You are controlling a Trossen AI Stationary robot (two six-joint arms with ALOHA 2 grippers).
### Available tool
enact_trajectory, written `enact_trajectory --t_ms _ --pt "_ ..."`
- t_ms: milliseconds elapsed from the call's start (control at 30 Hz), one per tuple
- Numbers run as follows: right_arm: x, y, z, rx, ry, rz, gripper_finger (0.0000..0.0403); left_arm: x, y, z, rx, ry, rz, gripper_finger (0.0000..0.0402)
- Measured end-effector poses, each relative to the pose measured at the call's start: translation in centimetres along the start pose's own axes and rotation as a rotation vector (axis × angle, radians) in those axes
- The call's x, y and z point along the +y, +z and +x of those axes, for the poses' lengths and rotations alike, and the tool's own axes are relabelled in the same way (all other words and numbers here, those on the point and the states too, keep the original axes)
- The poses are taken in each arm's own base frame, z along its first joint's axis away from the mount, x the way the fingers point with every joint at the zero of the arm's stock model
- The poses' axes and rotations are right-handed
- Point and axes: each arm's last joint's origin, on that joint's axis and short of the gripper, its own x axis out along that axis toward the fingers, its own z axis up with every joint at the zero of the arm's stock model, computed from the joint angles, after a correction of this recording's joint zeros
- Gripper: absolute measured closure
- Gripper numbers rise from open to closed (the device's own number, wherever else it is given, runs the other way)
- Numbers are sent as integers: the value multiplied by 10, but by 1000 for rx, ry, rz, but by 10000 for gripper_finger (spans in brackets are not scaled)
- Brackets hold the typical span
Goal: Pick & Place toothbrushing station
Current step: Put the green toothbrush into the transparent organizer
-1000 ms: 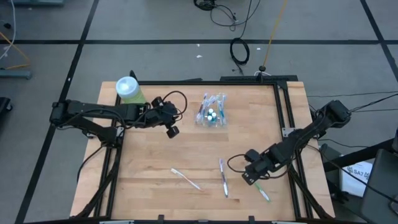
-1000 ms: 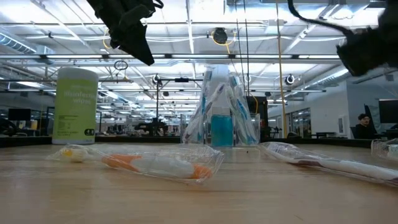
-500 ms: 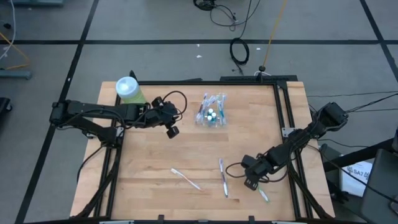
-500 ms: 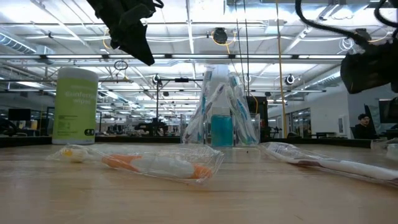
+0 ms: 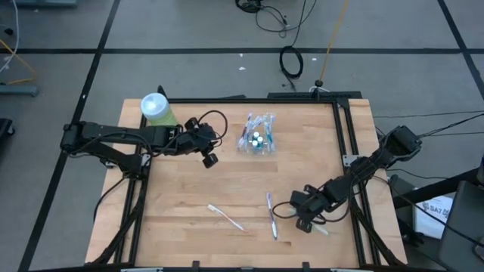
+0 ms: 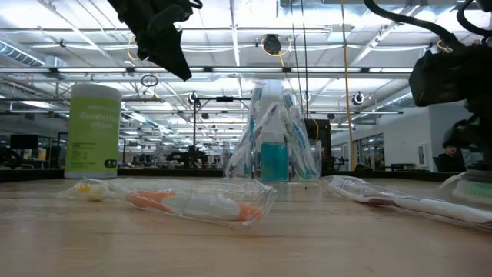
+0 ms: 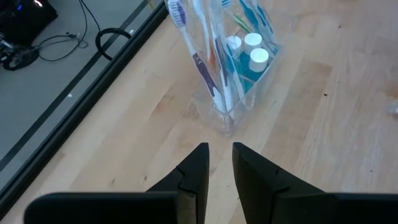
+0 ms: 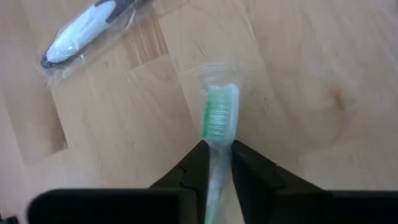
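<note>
Here the right gripper [image 8: 216,163], near the table's front right corner, pinches a green brush [image 8: 217,121] whose slick wrapper could slip free.

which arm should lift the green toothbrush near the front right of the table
Right. The right gripper is already down on the green toothbrush, its jaws closed on the handle. The left gripper hangs far across the table beside the clear cup, holding nothing.
</note>
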Motion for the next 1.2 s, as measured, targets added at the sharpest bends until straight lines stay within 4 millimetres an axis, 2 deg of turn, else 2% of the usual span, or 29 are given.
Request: enact_trajectory --t_ms 167,367,600,767,867,1033,1100,1200 --pt "0 3 0 -18 9 9 392 0 -1 0 10 3 92 323" --pt "-3 18 1 -78 57 56 384 4 -9 0 77 80 99 323" --pt "-3 64 -8 -409 192 -18 396 12 -22 -3 182 213 60 323" --pt "-8 106 -28 -761 257 -225 396 13 -23 -4 187 232 51 323" --pt "-19 131 -47 -1014 226 -337 395 12 -23 -4 182 231 46 323" --pt "-46 161 -82 -1393 83 -390 395 10 -23 -5 182 217 49 323" --pt "-60 169 -89 -1447 18 -389 395 6 -24 -7 176 203 61 323" --pt "-81 176 -97 -1435 -69 -346 395 1 -25 -17 151 154 73 323"
